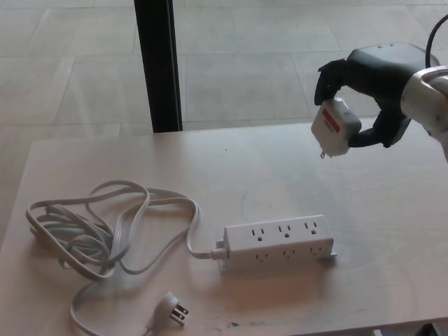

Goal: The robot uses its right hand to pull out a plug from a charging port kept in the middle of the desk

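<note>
- While your right robot hand (367, 84) hangs at the upper right of the view, its black fingers (327, 78) are closed around the white plug adapter (335, 127) — the adapter is held in the air, well above the tabletop (231, 168).
- You can see the adapter tilted, a red label on its face and its prongs pointing down and to the left.
- The white power strip (278, 242) lies near the middle of the tabletop, well apart from the adapter; every outlet you can see on its top and front faces is free.
- Its white cord (105, 231) runs off the left end and lies in loose loops on the left side of the tabletop — the cord's own plug (172, 308) rests near the front edge, prongs pointing right.
- A black post (158, 63) stands behind the tabletop on the tiled floor (238, 63).
- Your left robot hand does not show.
</note>
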Motion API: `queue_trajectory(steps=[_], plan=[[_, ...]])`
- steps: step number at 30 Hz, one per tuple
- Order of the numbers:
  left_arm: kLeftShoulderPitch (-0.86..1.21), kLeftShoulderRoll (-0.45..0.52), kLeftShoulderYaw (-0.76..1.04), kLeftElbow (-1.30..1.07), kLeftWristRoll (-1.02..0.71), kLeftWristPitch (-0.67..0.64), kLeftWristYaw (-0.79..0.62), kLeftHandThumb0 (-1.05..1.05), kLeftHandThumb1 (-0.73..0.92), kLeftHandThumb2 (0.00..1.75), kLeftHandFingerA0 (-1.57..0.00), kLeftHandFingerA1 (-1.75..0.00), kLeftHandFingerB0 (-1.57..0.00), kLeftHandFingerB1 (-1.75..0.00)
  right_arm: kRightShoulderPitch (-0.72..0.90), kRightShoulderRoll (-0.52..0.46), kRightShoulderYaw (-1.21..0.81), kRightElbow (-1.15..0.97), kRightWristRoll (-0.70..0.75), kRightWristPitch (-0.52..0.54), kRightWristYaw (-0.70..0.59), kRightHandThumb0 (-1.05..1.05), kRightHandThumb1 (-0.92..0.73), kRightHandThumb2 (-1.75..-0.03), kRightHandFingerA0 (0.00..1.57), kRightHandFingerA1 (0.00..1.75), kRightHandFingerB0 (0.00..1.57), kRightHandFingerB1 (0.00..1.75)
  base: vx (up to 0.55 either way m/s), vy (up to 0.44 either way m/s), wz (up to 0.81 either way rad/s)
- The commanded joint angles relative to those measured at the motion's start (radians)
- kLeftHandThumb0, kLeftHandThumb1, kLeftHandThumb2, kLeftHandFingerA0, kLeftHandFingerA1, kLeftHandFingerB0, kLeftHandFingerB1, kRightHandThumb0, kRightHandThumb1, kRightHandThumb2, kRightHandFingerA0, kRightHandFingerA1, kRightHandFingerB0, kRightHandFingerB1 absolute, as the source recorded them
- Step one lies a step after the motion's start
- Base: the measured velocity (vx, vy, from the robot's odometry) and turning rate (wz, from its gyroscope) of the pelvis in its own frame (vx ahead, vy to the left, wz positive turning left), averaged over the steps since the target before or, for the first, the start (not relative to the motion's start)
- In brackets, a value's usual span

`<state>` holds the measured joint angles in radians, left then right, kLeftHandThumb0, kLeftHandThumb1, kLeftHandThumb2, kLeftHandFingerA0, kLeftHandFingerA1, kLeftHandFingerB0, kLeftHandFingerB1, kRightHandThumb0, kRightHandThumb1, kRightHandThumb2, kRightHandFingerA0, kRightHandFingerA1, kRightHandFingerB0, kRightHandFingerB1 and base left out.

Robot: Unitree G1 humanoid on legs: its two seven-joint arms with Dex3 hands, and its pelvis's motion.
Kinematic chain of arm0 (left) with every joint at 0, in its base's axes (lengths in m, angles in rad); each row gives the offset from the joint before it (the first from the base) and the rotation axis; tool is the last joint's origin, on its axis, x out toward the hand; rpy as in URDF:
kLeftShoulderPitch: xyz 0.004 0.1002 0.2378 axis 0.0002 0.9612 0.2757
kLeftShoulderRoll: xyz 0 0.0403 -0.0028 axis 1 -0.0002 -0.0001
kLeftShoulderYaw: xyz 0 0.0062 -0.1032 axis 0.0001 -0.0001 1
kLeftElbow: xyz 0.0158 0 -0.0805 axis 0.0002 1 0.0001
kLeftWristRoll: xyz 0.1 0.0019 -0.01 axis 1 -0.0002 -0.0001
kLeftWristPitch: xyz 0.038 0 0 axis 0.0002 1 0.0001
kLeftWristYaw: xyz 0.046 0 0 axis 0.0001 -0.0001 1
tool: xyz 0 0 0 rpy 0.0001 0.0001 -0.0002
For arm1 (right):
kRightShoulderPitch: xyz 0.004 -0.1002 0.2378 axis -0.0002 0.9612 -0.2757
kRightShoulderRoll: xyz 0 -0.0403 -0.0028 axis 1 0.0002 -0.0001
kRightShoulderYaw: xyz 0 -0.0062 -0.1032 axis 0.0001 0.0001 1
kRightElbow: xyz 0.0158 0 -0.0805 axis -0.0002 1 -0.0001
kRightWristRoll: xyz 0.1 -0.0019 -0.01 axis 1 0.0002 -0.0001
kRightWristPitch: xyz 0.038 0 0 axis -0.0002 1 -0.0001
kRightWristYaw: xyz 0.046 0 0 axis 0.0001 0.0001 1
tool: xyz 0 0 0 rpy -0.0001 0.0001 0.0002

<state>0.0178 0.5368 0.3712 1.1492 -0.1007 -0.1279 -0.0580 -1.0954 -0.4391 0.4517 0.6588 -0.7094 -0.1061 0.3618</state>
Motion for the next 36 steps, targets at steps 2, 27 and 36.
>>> queue_trajectory(steps=[2,27,36], plan=[[0.012,0.015,0.012,-0.003,-0.014,-0.006,0.002,-0.75,0.92,0.72,-0.75,-0.57,-0.54,-0.47,0.006,-0.076,0.000,0.006,-0.028,0.000,0.008,-0.35,-0.54,-0.96,0.91,1.69,0.71,0.64,0.00,0.000,0.00],[-0.001,0.022,0.011,0.025,-0.012,-0.033,-0.012,-0.75,0.92,0.72,-0.74,-0.58,-0.52,-0.46,0.167,-0.161,0.436,-0.050,-0.467,0.089,-0.073,-0.52,-0.75,-0.70,0.85,1.67,0.68,0.86,0.00,0.000,0.00],[-0.005,0.022,0.014,0.028,-0.015,-0.036,-0.017,-0.76,0.92,0.73,-0.71,-0.56,-0.52,-0.47,0.189,-0.118,0.496,-0.121,-0.529,0.124,0.070,-0.47,-0.70,-0.66,0.83,1.52,0.49,0.42,0.00,0.000,0.00]])
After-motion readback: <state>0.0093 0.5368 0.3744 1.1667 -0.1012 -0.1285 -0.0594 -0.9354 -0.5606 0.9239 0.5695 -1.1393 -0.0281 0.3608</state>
